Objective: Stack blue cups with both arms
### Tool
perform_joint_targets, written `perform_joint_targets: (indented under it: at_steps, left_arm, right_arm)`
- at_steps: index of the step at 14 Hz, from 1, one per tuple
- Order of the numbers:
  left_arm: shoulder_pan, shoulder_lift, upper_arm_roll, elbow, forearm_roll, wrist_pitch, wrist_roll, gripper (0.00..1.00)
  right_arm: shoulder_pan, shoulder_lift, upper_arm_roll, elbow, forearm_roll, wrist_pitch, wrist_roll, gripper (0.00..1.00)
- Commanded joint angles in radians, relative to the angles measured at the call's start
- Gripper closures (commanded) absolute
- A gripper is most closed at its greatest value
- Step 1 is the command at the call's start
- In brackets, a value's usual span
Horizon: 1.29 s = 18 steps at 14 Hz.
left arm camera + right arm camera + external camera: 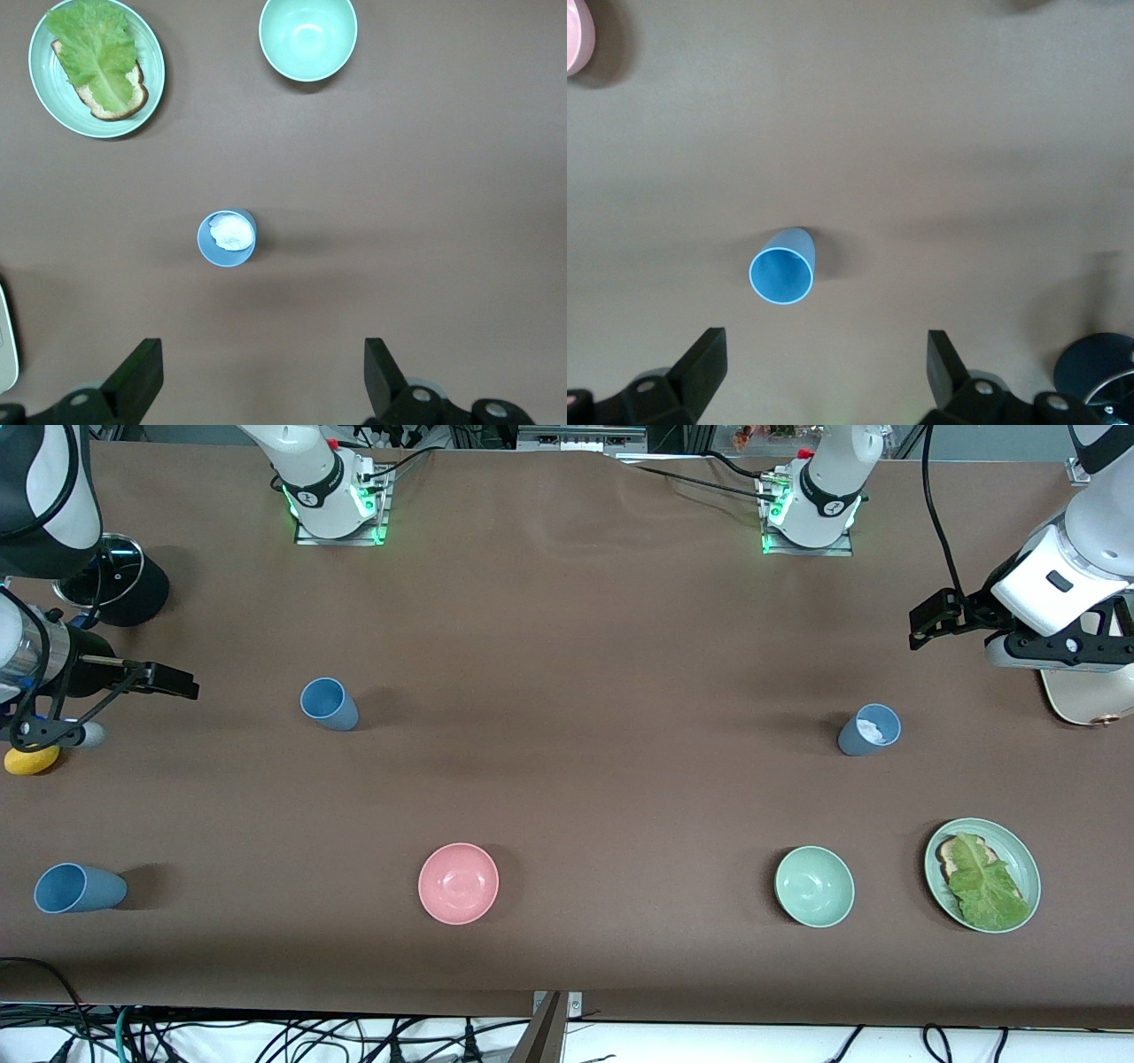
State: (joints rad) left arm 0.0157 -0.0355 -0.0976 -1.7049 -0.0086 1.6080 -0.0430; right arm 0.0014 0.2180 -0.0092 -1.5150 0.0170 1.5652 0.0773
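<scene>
Brown tabletop: each released pincer, left (257, 381) and right (824, 376), hovers apart from an upright blue cup (227, 237) (781, 266).

You won't find any readable text, label, brand or number in these views. The cups, bowls, plate and surface carry no legible markings.
</scene>
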Motion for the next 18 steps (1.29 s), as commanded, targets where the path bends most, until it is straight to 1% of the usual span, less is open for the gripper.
perform_joint_targets:
  at_steps: [1, 18]
  left_arm:
    - [0.001, -0.014, 0.002, -0.012, -0.013, 0.003, -0.014, 0.0]
    - [0.009, -0.001, 0.009, -0.004, -0.014, -0.007, -0.015, 0.0]
  right_arm:
    - [-0.004, -0.002, 0.011, -0.004, -0.019, 0.016, 0.009, 0.0]
    - [-0.003, 0.001, 0.011, -0.004, -0.019, 0.009, 0.007, 0.0]
